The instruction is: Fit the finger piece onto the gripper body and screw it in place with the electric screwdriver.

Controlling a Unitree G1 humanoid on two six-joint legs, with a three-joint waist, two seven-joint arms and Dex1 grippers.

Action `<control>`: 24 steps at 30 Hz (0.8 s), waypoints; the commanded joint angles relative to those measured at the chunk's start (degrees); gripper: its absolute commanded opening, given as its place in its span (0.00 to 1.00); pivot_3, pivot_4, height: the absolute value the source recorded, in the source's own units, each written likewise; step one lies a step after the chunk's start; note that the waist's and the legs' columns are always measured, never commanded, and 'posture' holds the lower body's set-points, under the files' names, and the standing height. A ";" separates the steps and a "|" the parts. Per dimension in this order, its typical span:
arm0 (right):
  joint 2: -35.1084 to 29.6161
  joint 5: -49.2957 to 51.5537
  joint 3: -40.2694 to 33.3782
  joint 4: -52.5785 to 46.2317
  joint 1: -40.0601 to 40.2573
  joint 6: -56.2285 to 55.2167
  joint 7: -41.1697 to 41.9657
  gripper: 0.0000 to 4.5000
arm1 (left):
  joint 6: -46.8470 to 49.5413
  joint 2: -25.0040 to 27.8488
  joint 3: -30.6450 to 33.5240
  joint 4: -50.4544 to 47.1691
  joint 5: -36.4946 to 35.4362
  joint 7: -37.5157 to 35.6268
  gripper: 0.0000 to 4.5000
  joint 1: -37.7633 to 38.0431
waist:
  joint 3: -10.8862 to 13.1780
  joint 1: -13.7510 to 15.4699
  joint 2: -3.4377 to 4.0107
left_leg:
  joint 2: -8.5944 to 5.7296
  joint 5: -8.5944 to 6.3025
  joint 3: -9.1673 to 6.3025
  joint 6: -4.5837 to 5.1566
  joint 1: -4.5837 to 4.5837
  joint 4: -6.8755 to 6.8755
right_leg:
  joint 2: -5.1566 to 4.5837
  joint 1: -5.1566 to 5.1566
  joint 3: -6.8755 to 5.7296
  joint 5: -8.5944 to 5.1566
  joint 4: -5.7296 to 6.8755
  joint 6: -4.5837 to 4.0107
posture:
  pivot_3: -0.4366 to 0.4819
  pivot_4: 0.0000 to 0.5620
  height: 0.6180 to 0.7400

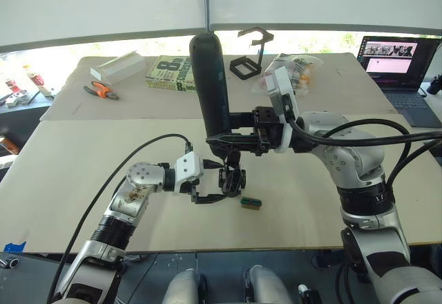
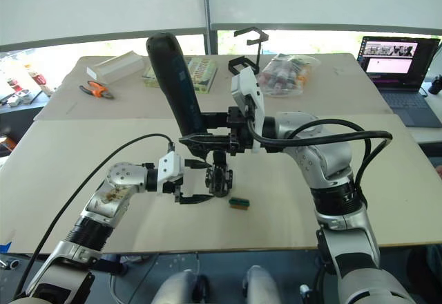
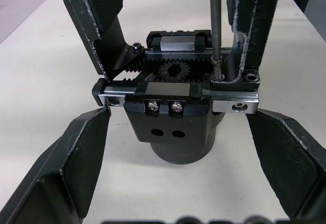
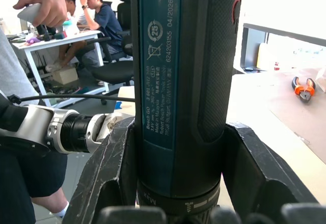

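The gripper body (image 3: 175,109) stands on its round base on the table, also seen as the gripper body (image 1: 233,179). The finger piece (image 3: 252,25) stands upright on one end of its rail, and a second black finger rises at the other end. My right gripper (image 1: 224,130) is shut on the electric screwdriver (image 1: 210,86), held upright. Its thin bit (image 3: 216,25) comes down onto a screw at the finger piece's foot. My left gripper (image 1: 214,181) is open, its fingers (image 3: 76,168) on either side of the body's base without touching.
A small green-and-brown block (image 1: 251,203) lies just right of the gripper body. At the back of the table are a book (image 1: 169,72), a white box (image 1: 119,67), pliers (image 1: 101,90), a black wire-frame stand (image 1: 252,48), a bag of parts (image 1: 293,65) and a laptop (image 1: 400,62). People (image 4: 97,15) are behind.
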 commanded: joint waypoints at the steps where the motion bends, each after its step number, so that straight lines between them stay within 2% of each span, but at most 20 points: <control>1: -0.19 0.28 -0.93 -1.53 -1.21 -2.52 0.99 0.43 | -1.00 -0.21 0.50 -0.60 -0.47 0.22 1.00 -1.05 | 0.00 0.00 0.00 | 0.00 0.00 0.00 0.00 0.00 0.00 | 0.00 0.00 0.00 0.00 0.00 0.00 | 0.48 0.27 1.00; 24: -0.06 -0.16 -1.09 -3.58 2.81 -3.42 -1.19 0.43 | -6.11 -4.81 -1.73 9.64 3.27 1.21 1.00 -3.85 | -0.01 0.18 -0.01 | -0.03 0.00 0.00 0.00 0.06 0.02 | -0.01 0.06 -0.02 0.00 0.02 0.00 | 0.48 0.27 1.00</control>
